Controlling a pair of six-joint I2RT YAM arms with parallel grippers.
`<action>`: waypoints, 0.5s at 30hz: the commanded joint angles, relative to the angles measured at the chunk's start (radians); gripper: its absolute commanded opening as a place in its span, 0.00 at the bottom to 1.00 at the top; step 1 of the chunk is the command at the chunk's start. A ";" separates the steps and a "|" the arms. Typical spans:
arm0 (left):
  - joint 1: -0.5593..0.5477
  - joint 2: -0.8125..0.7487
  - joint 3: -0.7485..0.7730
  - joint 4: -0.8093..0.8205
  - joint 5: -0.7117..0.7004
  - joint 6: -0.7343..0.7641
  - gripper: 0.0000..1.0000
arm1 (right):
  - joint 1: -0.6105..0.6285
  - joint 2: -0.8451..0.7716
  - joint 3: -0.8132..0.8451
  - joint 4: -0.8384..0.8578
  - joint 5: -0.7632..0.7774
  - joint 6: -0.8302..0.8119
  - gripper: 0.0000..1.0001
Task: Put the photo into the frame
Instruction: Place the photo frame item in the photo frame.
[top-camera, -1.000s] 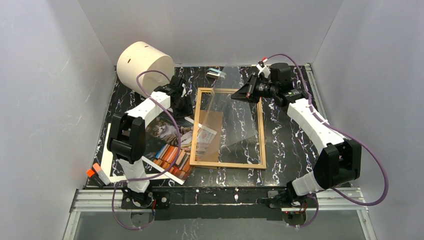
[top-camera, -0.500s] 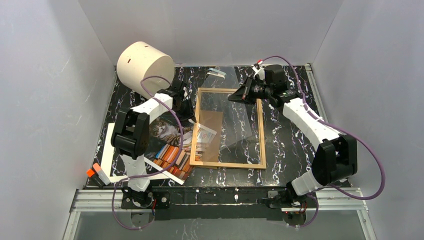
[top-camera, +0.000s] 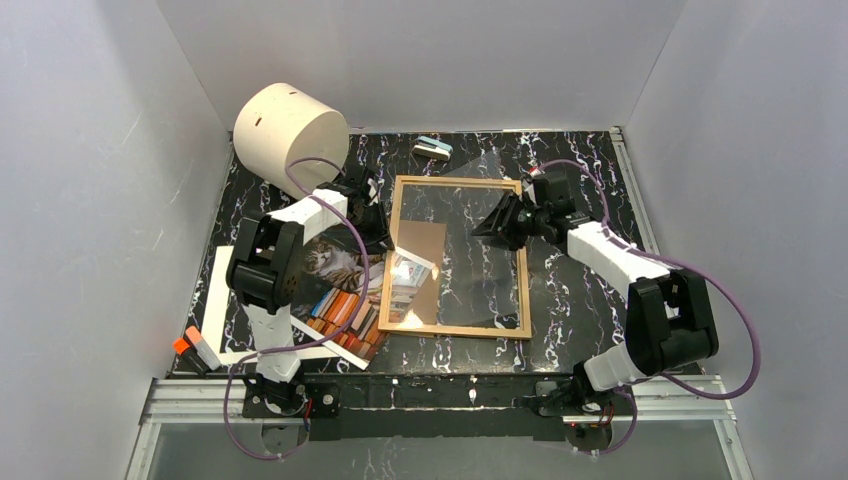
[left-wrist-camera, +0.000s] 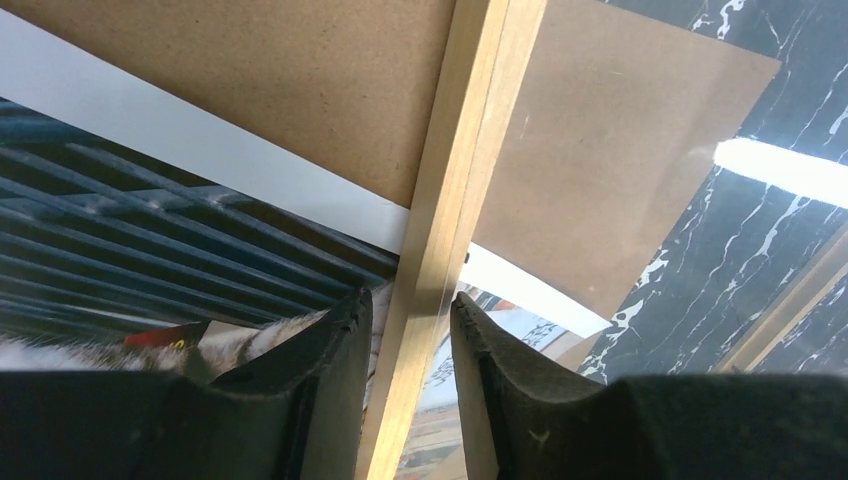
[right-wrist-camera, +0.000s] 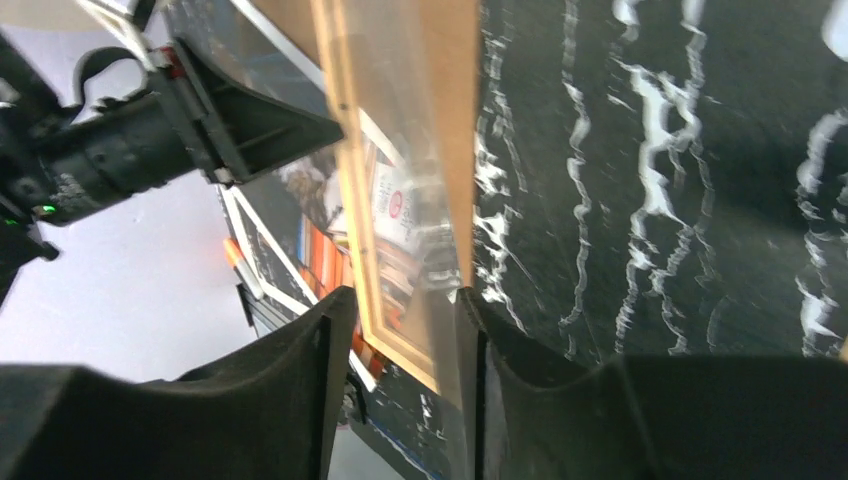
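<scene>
Two arms on show, both built from white shells with chunky black joint blocks. The left arm (top-camera: 262, 270) carries a purple cable looping from base up toward the wrist; the right arm (top-camera: 640, 290) trails a matching purple cable in a wide arc. Both bases are black, bolted to a silver rail (top-camera: 440, 398). Up close, the fingers (left-wrist-camera: 330, 400) are matte black, curved plastic.

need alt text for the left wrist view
The left pincer straddles the light wooden rail of the frame. A brown backing board lies behind it, with the cat photo lower left and black marbled table right.
</scene>
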 joint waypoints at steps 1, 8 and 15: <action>0.003 0.007 -0.028 -0.021 -0.024 0.023 0.32 | -0.049 -0.065 -0.093 0.112 -0.048 0.004 0.55; 0.004 0.010 -0.022 -0.023 -0.030 0.032 0.32 | -0.125 -0.050 -0.199 0.235 -0.141 0.006 0.53; 0.003 0.013 -0.017 -0.026 -0.022 0.037 0.32 | -0.137 -0.009 -0.263 0.296 -0.173 0.011 0.26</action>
